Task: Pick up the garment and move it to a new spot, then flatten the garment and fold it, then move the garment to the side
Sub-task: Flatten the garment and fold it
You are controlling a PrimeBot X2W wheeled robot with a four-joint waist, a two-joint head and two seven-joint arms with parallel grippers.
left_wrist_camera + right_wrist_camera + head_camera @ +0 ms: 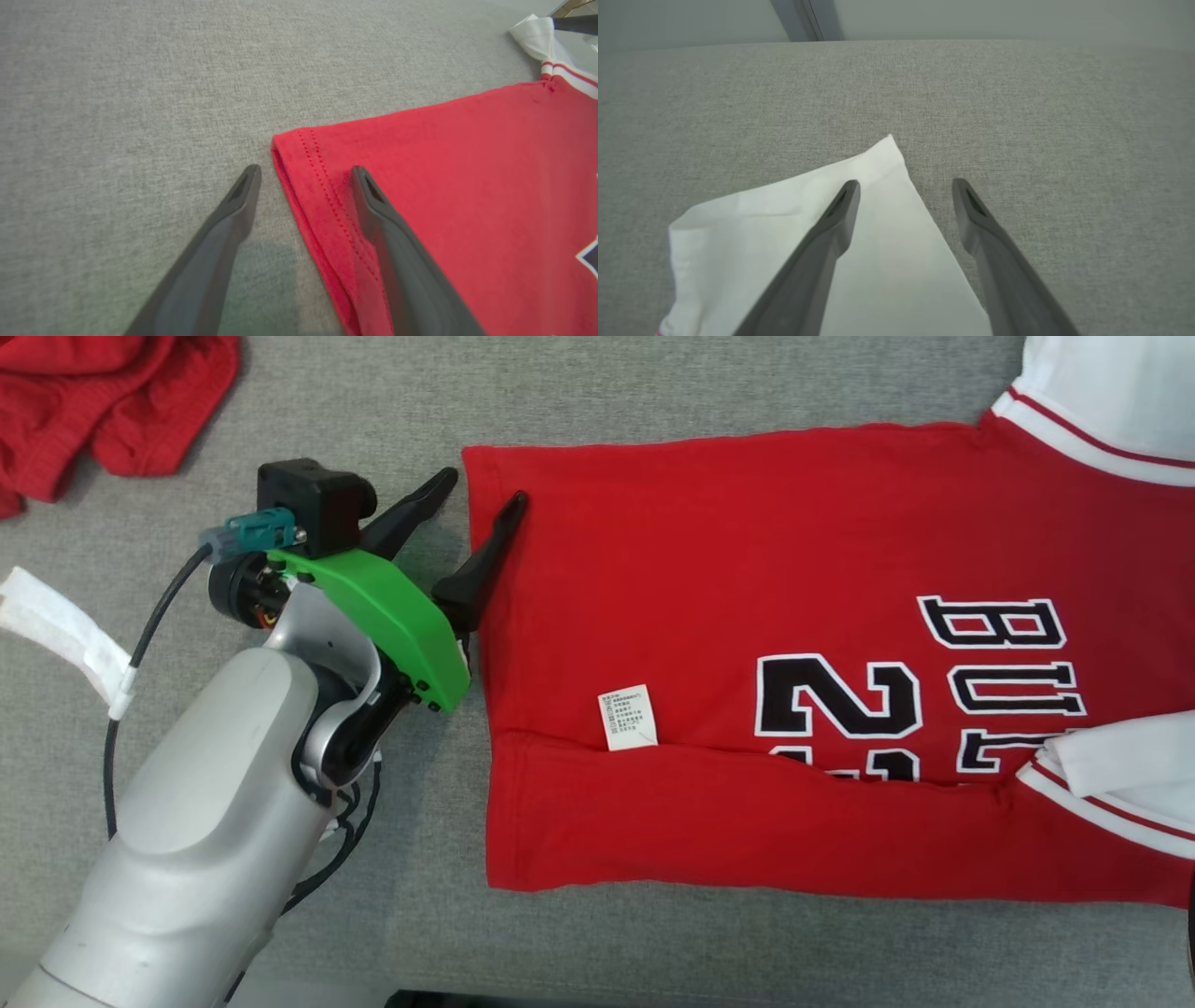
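A table (709,383) covered in matte grey woven cloth, faintly flecked, carried everything. Beyond its far edge stood a plain pale wall (994,18) with one darker upright strip (803,18). The garment (709,569) lay spread flat on the table. It was a red knit jersey with white sleeves trimmed in thin red stripes and blocky black characters outlined in white. Its near long edge was folded over onto the body, hiding the bottom of the characters, and a small white care label (626,717) sat at that fold line. A double row of stitching ran along the hem.

At the garment's far hem corner hung the left gripper (483,488), its jaws spread wide. One long dark finger was above the red cloth just inside the hem, the other over bare table just outside it. I could not tell whether either touched. Behind it came a glossy green plastic bracket (392,616), a smooth pale grey forearm (205,821) and a black cable (154,616) bound by a white strap (65,627).

The right gripper (904,183) was at the garment's white sleeve (887,261), jaws likewise spread, with one finger over the smooth white fabric and the other over grey table. Well beyond the hem lay a crumpled heap of red ribbed cloth (112,401).
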